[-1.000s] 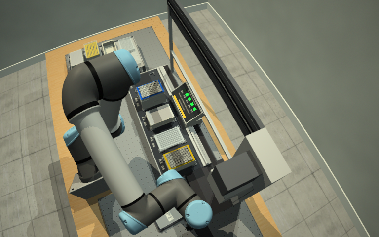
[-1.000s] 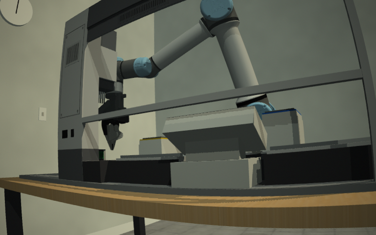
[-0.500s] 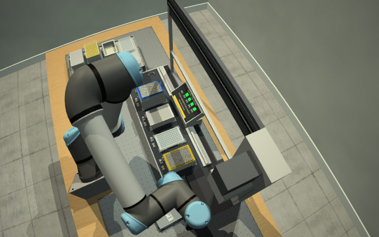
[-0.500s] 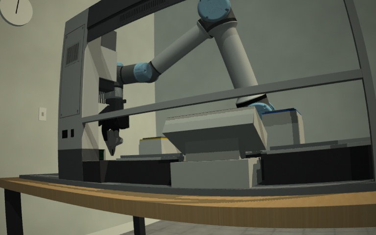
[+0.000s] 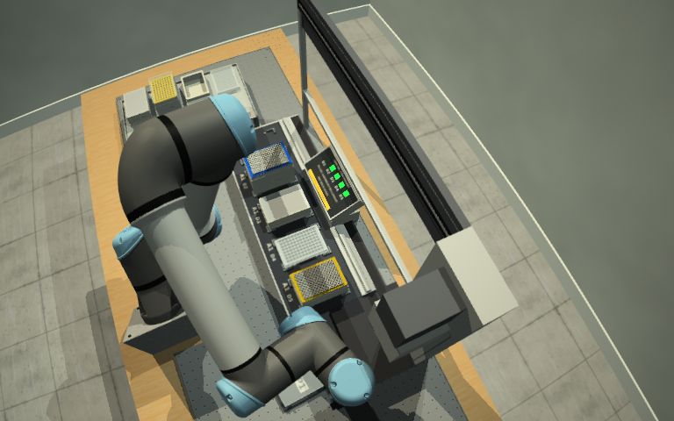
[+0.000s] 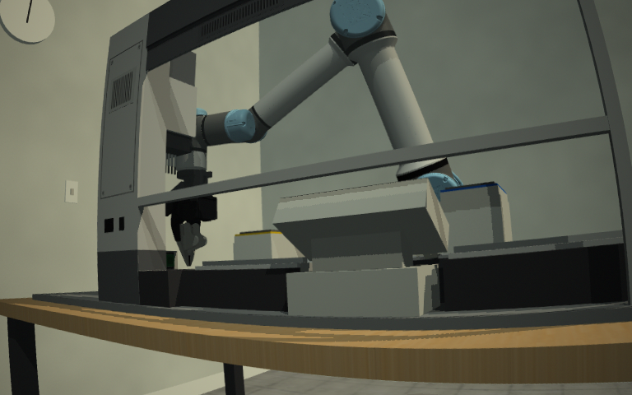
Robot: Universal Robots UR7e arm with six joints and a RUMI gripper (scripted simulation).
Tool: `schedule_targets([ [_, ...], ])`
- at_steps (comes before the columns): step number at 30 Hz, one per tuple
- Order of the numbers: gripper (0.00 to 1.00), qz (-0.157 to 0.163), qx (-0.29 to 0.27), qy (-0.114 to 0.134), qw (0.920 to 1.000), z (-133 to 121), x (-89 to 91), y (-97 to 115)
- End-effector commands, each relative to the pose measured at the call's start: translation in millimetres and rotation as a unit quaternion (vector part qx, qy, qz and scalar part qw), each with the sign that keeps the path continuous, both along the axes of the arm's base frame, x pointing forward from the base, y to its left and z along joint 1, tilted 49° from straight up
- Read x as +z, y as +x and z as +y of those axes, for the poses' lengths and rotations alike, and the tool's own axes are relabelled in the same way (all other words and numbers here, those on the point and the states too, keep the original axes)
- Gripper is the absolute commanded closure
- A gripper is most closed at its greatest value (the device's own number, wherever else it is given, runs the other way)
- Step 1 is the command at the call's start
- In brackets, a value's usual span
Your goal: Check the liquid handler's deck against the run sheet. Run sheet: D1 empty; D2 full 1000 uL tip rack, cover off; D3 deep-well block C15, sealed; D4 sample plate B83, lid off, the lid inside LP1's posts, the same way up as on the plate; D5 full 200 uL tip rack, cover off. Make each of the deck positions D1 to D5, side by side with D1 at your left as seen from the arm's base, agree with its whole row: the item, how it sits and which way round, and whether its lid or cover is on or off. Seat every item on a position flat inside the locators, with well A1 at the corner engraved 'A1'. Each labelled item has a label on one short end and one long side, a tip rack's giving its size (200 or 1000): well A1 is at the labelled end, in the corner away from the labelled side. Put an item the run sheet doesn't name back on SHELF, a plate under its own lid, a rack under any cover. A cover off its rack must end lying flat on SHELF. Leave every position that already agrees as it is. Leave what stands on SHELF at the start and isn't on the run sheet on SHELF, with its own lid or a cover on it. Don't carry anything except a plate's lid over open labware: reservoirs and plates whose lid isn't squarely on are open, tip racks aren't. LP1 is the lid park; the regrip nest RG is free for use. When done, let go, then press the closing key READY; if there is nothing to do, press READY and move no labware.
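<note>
A wood-topped counter carries the black deck. On it stand, in a row, a blue-rimmed tip rack, a sealed grey block, a white well plate and a yellow-rimmed tip rack, long axes across the row. The gripper points straight down beside the deck's end, jaws closed on nothing.

Grey-green walls, grey tiled floor, wooden table on dark legs, round wall clock, wall switch
</note>
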State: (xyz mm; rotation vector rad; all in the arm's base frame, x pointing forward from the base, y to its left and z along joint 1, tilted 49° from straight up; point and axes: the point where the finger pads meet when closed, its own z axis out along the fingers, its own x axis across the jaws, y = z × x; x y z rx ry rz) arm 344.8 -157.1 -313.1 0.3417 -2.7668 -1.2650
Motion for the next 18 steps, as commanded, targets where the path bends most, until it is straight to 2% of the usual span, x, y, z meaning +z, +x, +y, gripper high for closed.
schedule_targets([
  [1, 1.00, 0.000, 0.000, -0.001, 1.0000, -2, -1.2, 1],
  [18, 1.00, 0.000, 0.000, -0.001, 1.0000, -18, -20.0, 5],
])
